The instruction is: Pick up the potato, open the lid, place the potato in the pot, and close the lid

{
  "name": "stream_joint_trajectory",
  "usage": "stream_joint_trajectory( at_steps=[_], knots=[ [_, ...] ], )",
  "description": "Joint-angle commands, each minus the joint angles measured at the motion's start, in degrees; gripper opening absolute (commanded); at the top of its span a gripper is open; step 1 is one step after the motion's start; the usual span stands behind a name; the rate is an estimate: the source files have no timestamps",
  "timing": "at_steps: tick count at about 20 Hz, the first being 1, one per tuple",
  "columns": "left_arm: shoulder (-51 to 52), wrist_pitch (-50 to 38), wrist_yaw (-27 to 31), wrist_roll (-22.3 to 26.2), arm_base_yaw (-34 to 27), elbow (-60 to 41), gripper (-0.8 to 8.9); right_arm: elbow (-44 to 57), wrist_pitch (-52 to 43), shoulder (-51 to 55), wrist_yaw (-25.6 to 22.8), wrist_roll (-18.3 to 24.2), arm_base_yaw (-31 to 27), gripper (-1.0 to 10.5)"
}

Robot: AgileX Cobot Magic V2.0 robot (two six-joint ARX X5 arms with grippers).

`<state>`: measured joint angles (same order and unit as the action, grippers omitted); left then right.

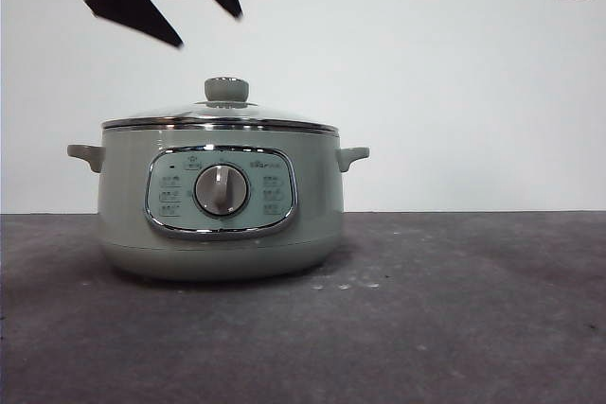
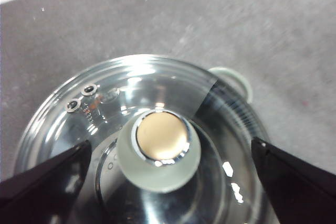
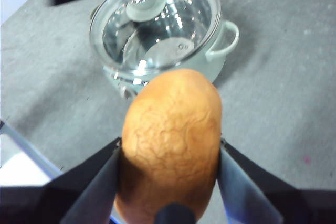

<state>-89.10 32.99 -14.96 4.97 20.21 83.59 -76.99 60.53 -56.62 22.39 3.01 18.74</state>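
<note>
Glass lid (image 1: 220, 116) shut on pot (image 1: 220, 224); right hand (image 3: 169, 153) grips potato (image 3: 170, 140).

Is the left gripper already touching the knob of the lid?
Apart. In the front view the left gripper hangs above the knob, white wall between them. The left wrist view shows its open jaws spread wide of the knob on the lid.

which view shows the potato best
The right wrist view: the potato fills the near frame, clamped in the right gripper. The front view and left wrist view show none of it, only the pot with its lid on.
</note>
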Motion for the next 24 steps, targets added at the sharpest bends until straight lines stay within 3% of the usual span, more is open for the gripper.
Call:
stream_joint_trajectory(
  at_steps=[1, 7, 10, 14, 17, 21, 24],
  knots=[
    [-3.32, -2.29, 2.43, 1.31, 0.63, 0.52, 6.51, 0.0, 0.92, 1.51, 0.2, 0.48, 0.11, -0.1],
    [-8.15, -4.42, 3.06, 1.14, 0.83, 0.52, 6.5, 0.0, 2.62, 3.65, 0.15, 0.48, 0.11, -0.1],
    [-8.33, -4.42, 3.02, 0.98, 0.92, 0.52, 4.63, 0.0, 2.75, 3.65, 0.15, 0.5, 0.11, -0.1],
    [-8.33, -4.44, 3.02, -0.28, 0.9, 0.52, 3.69, 0.0, 2.84, 3.63, 0.15, 0.63, 0.11, -0.1],
    [-8.33, -4.35, 2.93, -0.28, 0.92, 0.52, 2.43, 0.0, 2.97, 3.61, 0.11, 0.74, 0.11, -0.1],
    [-8.31, -4.35, 2.54, -0.39, 1.14, 0.52, 2.09, 0.0, 3.02, 3.52, 0.09, 1.16, 0.09, -0.1],
    [-8.28, -3.93, 2.54, -0.76, 1.14, 0.55, 0.45, 0.0, 2.99, 3.48, 0.07, 1.16, 0.11, -0.1]
  ],
)
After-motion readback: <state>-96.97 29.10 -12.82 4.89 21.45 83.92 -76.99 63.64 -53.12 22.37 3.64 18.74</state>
